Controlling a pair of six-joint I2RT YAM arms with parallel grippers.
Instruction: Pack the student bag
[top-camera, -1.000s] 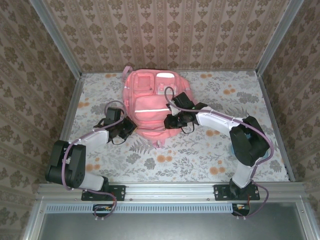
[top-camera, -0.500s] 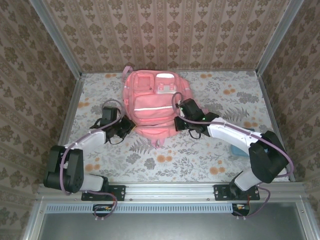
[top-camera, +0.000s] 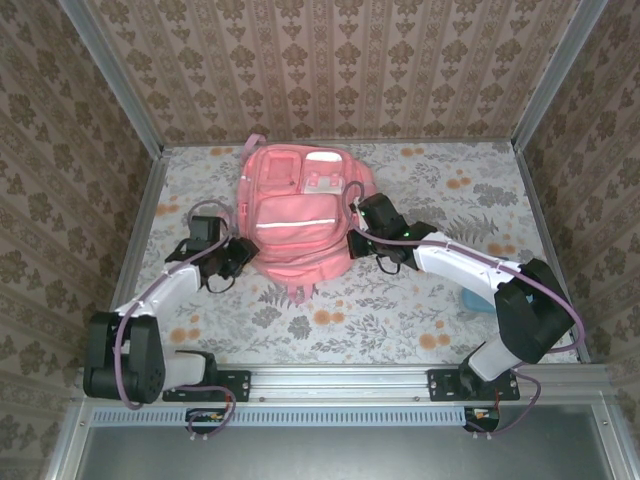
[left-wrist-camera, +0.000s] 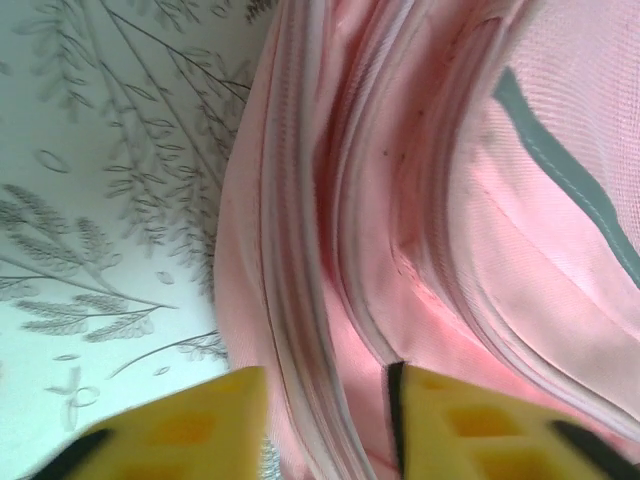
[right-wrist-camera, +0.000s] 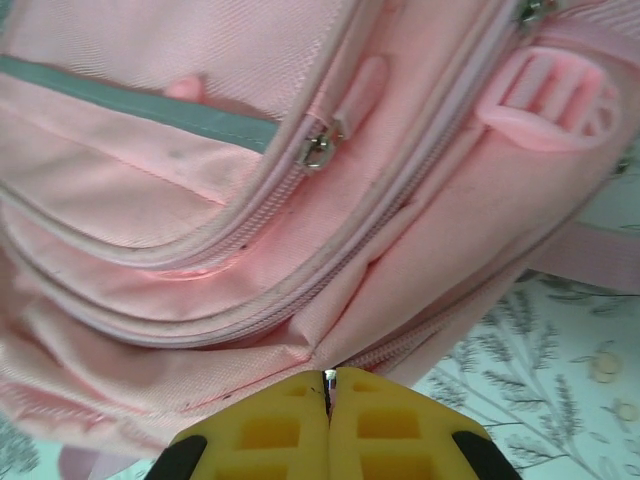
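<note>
Backpack (top-camera: 295, 225), salmon-pink, zipped pockets, pale stripe

The salmon-pink backpack (top-camera: 295, 215) lies flat, front pockets up, at the far edge of the bench (top-camera: 400, 310). A pale stripe crosses its front.

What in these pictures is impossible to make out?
1. Inside of the student bag: top view, its own fabric covers it.
2. What the shut right claw pinches: right wrist view, a tiny metal glint, too small.
3. Teal object: top view, mostly under the right arm.
</note>
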